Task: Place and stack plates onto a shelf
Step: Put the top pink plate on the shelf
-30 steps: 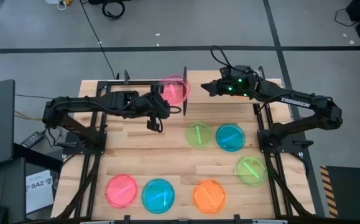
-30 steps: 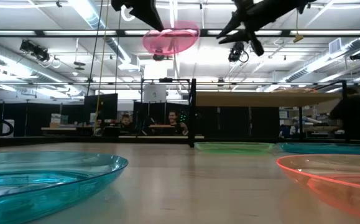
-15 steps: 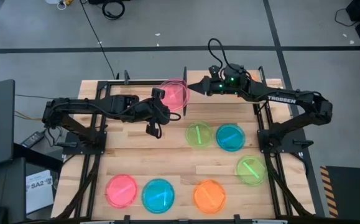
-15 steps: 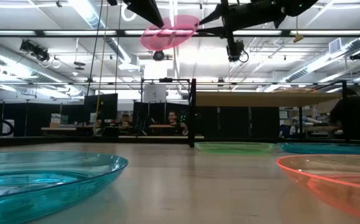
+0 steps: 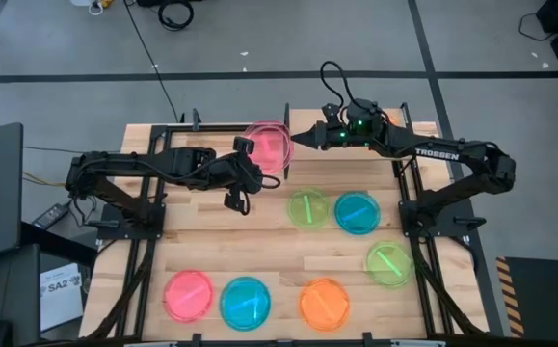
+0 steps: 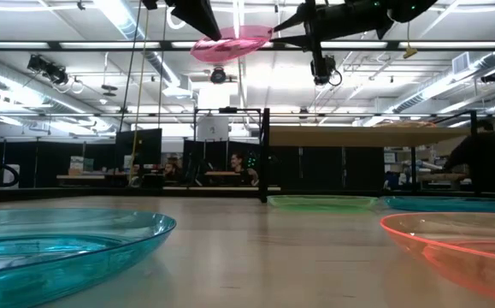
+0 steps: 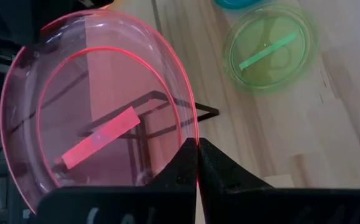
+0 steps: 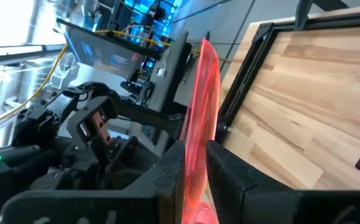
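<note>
Pink plate between two hands

While the pink plate [image 5: 268, 145] hangs in the air over the far side of the surface [image 5: 259, 251], only the left hand has a hold on it. It looks like a handover on the way to the shelf. The left hand [image 5: 250, 147] is pinched tight on the rim nearest it, its arm stretched out above the surface. The right hand [image 5: 294, 141] reaches in from the opposite side, its fingers [image 8: 229, 168] set narrow with the plate's other edge between them. The plate sits almost level between the two. Next, I'd judge, one hand must let go so the other can carry the plate off alone. Six more plates lie on the surface, well away from both hands: green [image 5: 307, 208], blue [image 5: 357, 212], green [image 5: 388, 262], pink [image 5: 188, 294], blue [image 5: 245, 302] and orange [image 5: 324, 303].
</note>
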`<state>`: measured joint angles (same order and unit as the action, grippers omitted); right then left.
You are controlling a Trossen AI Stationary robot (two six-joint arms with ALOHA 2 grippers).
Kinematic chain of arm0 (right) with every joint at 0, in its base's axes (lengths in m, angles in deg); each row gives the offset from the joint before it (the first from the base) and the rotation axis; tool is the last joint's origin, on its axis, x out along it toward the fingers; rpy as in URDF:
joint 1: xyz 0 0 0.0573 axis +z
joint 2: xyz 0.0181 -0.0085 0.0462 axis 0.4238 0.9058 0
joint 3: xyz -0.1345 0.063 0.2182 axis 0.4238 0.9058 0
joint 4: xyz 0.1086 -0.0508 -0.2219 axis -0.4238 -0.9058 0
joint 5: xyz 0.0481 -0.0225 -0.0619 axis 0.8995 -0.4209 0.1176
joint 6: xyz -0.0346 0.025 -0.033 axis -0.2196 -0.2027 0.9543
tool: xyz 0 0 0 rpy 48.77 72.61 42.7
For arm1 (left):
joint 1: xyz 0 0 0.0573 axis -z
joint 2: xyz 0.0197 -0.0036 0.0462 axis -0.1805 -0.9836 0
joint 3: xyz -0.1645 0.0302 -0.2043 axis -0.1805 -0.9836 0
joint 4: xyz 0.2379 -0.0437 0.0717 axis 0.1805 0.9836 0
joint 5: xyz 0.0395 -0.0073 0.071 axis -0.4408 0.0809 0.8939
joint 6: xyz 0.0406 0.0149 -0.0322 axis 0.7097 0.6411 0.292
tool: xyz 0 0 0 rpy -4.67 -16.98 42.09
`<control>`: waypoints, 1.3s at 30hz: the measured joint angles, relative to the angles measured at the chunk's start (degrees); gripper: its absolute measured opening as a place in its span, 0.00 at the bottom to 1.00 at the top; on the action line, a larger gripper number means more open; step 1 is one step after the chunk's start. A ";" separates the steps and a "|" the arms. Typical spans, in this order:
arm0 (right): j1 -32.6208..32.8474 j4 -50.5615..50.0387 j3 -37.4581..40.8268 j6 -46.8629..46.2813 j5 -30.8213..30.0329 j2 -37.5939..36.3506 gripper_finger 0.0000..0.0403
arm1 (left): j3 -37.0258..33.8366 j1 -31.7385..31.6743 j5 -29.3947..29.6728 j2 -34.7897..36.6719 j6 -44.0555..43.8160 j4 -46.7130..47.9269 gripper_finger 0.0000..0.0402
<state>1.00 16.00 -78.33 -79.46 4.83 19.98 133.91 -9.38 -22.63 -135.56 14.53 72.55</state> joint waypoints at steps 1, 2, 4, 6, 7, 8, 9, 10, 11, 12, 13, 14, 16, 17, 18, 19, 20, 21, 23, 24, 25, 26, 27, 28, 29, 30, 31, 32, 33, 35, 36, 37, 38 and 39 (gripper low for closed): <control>0.00 -0.87 -0.02 0.06 0.00 0.00 0.17 | 0.00 0.00 0.26 0.00 0.01 0.07 0.01; 0.00 -1.97 -0.02 0.09 0.00 0.00 0.17 | 0.00 0.00 0.32 0.00 0.01 0.06 0.01; -0.02 -4.31 -0.02 0.48 -0.09 0.00 0.17 | 0.00 0.00 0.53 0.00 0.06 -0.11 0.01; 0.00 -6.82 -0.02 1.66 -0.14 0.00 0.17 | 0.00 -0.01 0.68 0.00 0.03 -0.29 0.01; 0.00 -7.97 -0.02 2.19 -0.13 0.02 0.17 | 0.00 -0.02 0.69 0.00 0.03 -0.34 0.01; 0.02 -8.84 -0.02 2.74 -0.13 0.02 0.17 | 0.00 -0.02 0.69 0.00 0.06 -0.45 0.01; 0.02 -9.38 -0.02 3.12 -0.12 0.02 0.17 | 0.00 -0.04 0.69 0.00 0.08 -0.55 0.01; 0.02 -9.51 -0.02 3.35 -0.13 0.02 0.17 | 0.00 -0.04 0.69 0.00 0.10 -0.54 0.01; 0.02 -9.51 -0.02 3.56 -0.13 0.02 0.17 | 0.00 -0.04 0.69 0.00 0.10 -0.54 0.01; 0.02 -9.50 -0.02 3.92 -0.13 0.02 0.17 | 0.00 -0.04 0.68 0.00 0.09 -0.54 0.01; 0.02 -9.49 -0.02 4.21 -0.13 0.02 0.16 | 0.00 -0.04 0.69 0.00 0.10 -0.54 0.01; 0.02 -9.49 -0.02 4.46 -0.15 0.02 0.16 | 0.00 -0.04 0.69 0.00 0.08 -0.52 0.01; 0.02 -9.49 -0.02 4.59 -0.21 0.02 0.13 | 0.00 -0.04 0.69 0.00 0.10 -0.49 0.01; 0.02 -9.49 -0.02 4.62 -0.24 0.02 0.12 | 0.00 -0.04 0.69 0.00 0.09 -0.47 0.02; 0.02 -9.49 -0.02 4.86 -0.27 0.02 0.10 | 0.00 -0.04 0.70 0.00 0.09 -0.42 0.02; 0.02 -9.49 -0.02 5.27 -0.45 0.02 0.08 | 0.00 -0.04 0.72 0.00 0.09 -0.39 0.02; 0.02 -9.50 -0.02 5.73 -0.66 0.02 0.06 | 0.00 -0.04 0.72 0.00 0.08 -0.39 0.02; 0.02 -9.51 -0.02 5.92 -0.82 0.02 0.04 | 0.00 -0.04 0.76 0.00 0.08 -0.40 0.02; 0.02 -9.51 -0.02 6.01 -1.24 0.02 0.02 | 0.00 -0.04 0.89 0.00 0.08 -0.52 0.02; 0.02 -9.51 -0.02 6.07 -1.49 0.02 0.02 | 0.00 -0.04 0.89 0.00 0.08 -0.56 0.02; 0.02 -9.51 -0.02 6.08 -1.58 0.02 0.02 | 0.00 -0.04 0.89 0.00 0.08 -0.64 0.02; 0.02 -9.54 -0.02 6.08 -1.62 0.02 0.02 | 0.00 -0.04 0.89 0.00 0.08 -0.73 0.02; 0.02 -9.54 -0.02 6.08 -1.62 0.02 0.02 | 0.00 -0.04 0.89 0.00 0.09 -0.78 0.02; 0.02 -9.54 -0.02 6.10 -1.67 0.02 0.02 | 0.00 -0.04 0.88 0.00 0.08 -0.77 0.02; 0.02 -9.54 -0.02 6.10 -1.68 0.02 0.02 | 0.00 -0.04 0.87 0.00 0.07 -0.78 0.02; 0.02 -9.54 -0.02 6.10 -1.68 0.02 0.02 | 0.00 -0.04 0.84 0.00 0.05 -0.79 0.03; 0.02 -9.52 -0.02 6.10 -1.75 0.02 0.02 | 0.00 -0.04 0.72 0.00 0.03 -0.96 0.04; 0.02 -9.51 -0.02 6.12 -1.89 0.02 0.02 | 0.00 -0.04 0.56 0.00 0.01 -1.21 0.06; 0.02 -9.50 -0.02 6.12 -1.91 0.02 0.02 | 0.02 -0.02 0.55 0.00 -0.13 -1.31 0.08; 0.02 -9.49 -0.02 6.15 -1.95 0.02 0.02 | 0.07 0.00 0.45 0.00 -1.29 -1.21 0.13; 0.02 -9.50 -0.01 6.23 -1.99 0.02 0.02 | 0.07 -0.02 0.47 0.00 -1.57 -1.14 0.16; 0.02 -9.52 -0.02 6.46 -2.07 0.02 0.02 | 0.07 -0.02 0.49 0.00 -1.76 -1.13 0.19; 0.02 -9.54 -0.02 6.86 -2.31 0.02 0.02 | 0.07 -0.04 0.52 0.00 -1.80 -1.12 0.22; 0.02 -9.54 -0.02 7.30 -2.59 0.02 0.02 | 0.07 -0.04 0.50 0.00 -1.80 -1.08 0.24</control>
<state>1.02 6.47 -78.35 -72.16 2.23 20.01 133.98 -9.43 -22.13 -135.56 12.73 71.47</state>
